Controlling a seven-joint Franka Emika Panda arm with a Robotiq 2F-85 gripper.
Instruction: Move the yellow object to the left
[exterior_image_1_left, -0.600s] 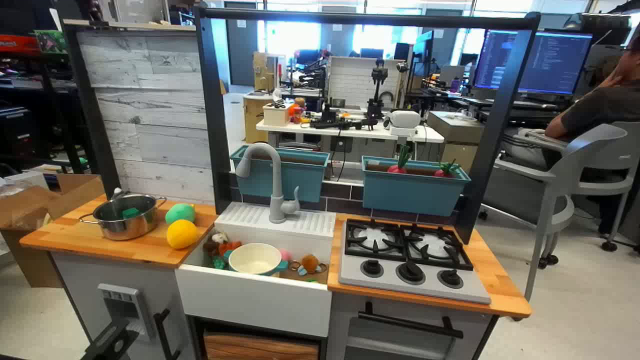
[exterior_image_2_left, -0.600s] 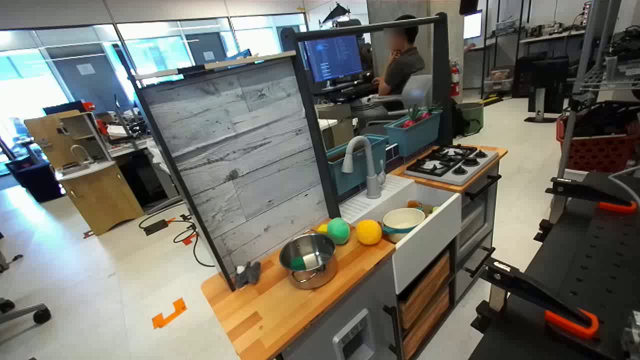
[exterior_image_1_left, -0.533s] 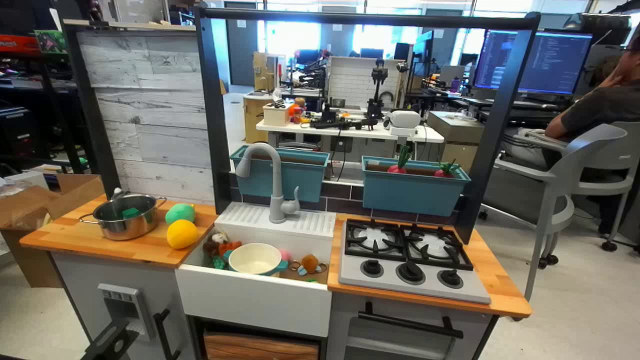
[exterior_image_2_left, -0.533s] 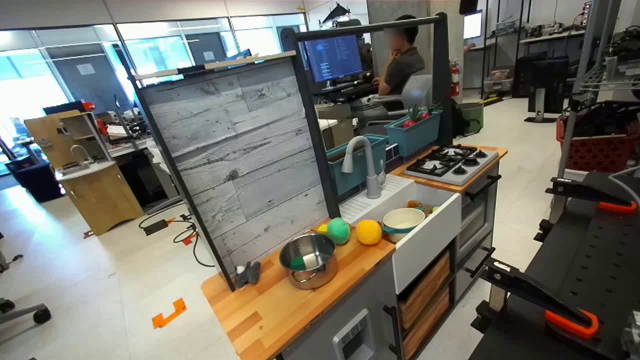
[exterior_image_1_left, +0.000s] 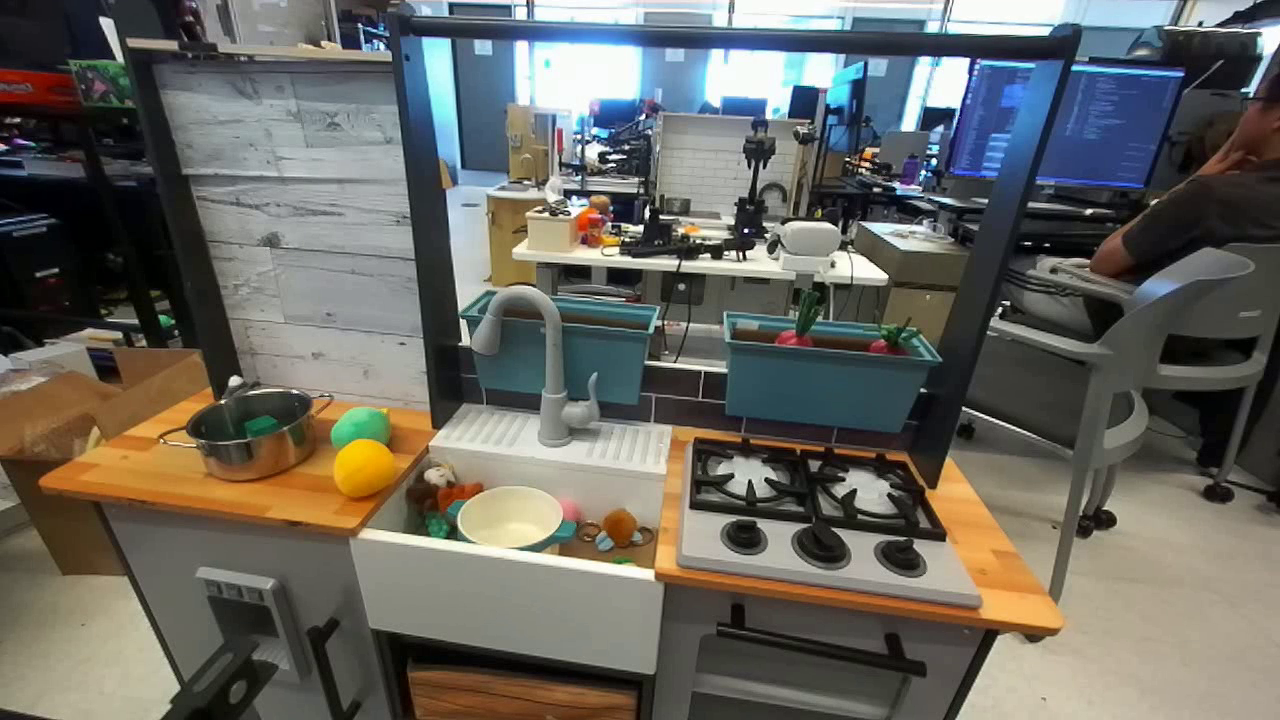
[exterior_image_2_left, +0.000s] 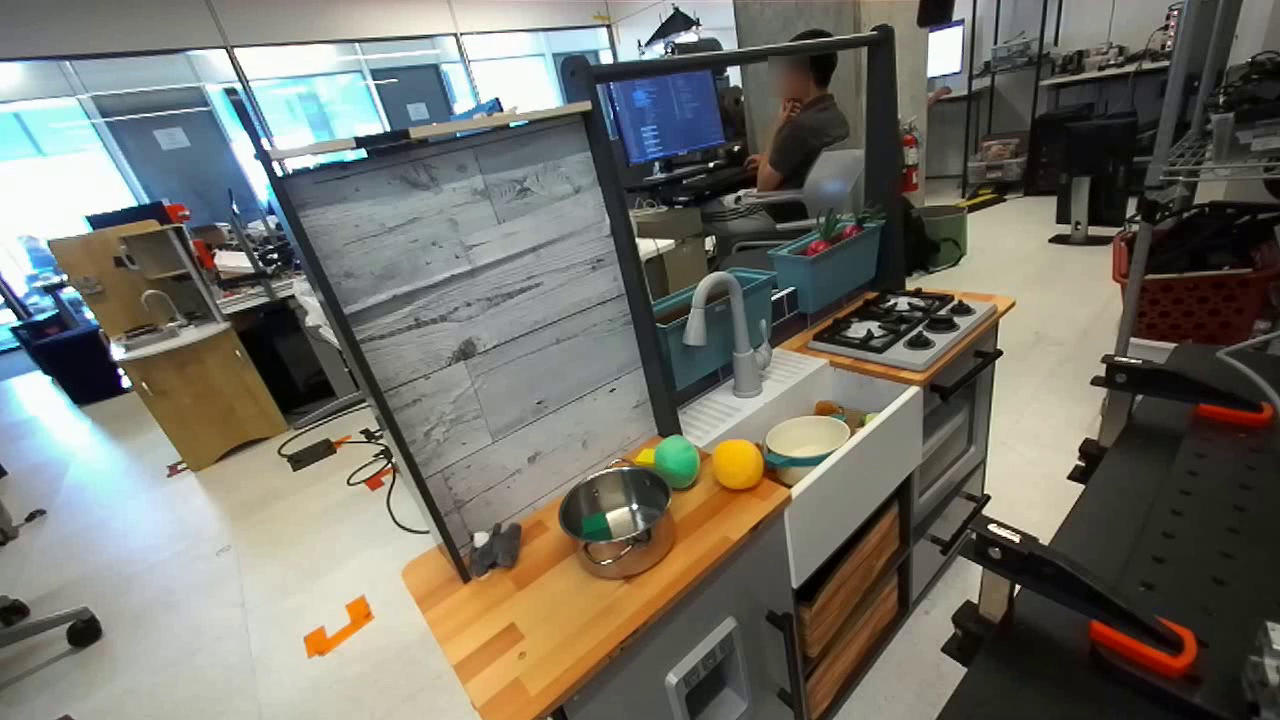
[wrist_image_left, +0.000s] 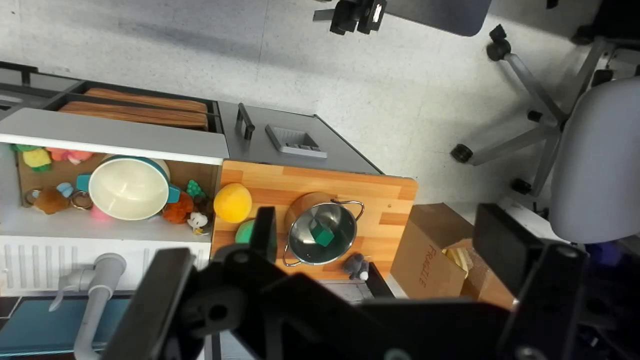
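Observation:
The yellow object is a rounded yellow-orange ball. It shows in both exterior views (exterior_image_1_left: 364, 468) (exterior_image_2_left: 738, 464) and in the wrist view (wrist_image_left: 233, 203). It rests on the wooden counter (exterior_image_1_left: 290, 498) at the edge beside the sink (exterior_image_1_left: 510, 600), close to the green ball (exterior_image_1_left: 358, 428). In the wrist view, my gripper (wrist_image_left: 384, 237) is open, with its fingers wide apart and nothing between them. It is high above the counter, and the yellow object lies outside the fingers, past the left one. That finger partly hides the green ball. The gripper does not show in the exterior views.
A metal pot (exterior_image_2_left: 625, 555) with a green block inside stands on the counter, and a grey toy (exterior_image_2_left: 496, 548) lies near it. A cream pot (exterior_image_1_left: 510, 518) and several toys are in the sink. A grey faucet (exterior_image_1_left: 552, 370) and a black-framed panel (exterior_image_2_left: 470, 300) rise behind.

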